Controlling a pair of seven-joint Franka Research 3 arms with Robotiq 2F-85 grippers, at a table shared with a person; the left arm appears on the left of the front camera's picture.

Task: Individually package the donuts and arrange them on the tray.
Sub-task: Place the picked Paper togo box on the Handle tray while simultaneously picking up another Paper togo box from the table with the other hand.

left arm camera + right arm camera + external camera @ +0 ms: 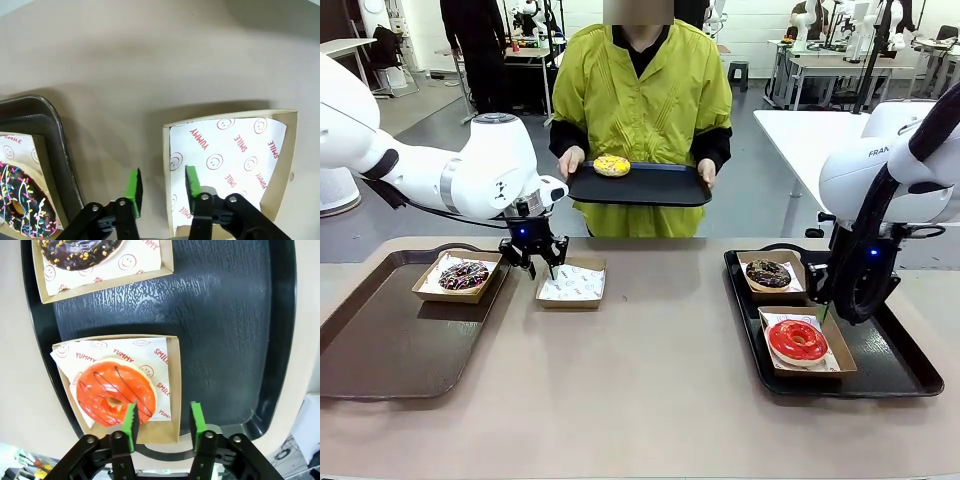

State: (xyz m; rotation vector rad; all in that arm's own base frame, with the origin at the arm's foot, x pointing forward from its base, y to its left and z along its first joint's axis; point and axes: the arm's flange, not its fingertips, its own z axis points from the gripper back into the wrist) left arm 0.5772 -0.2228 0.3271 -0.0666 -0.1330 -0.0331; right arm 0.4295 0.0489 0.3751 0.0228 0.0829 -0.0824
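- Four donuts are showing: the sprinkled chocolate donut point(464, 276) is sitting boxed on the left brown tray point(380, 350); the dark chocolate donut point(768, 273) and the red donut point(797, 341) are sitting boxed on the right black tray point(890, 365); the yellow donut point(611, 165) is lying unboxed on the dark tray point(650, 190) that the person is holding at the far side.
- One empty box point(571, 283), paper-lined, is resting on the bare table point(640, 400) just beside the left tray.
- Left gripper point(534, 262) is hovering over the empty box's near-left edge, fingers moderately apart, one pad point(134, 186) over the table, the other over the paper; it is holding nothing.
- Right gripper point(162, 422) is hanging above the red donut's box edge, jaws parted about as far, gripping nothing.
- Key relation: the yellow donut is lying beyond the empty box, toward the person; the left arm is plainly nearer to both, so the boxing likely falls to it.
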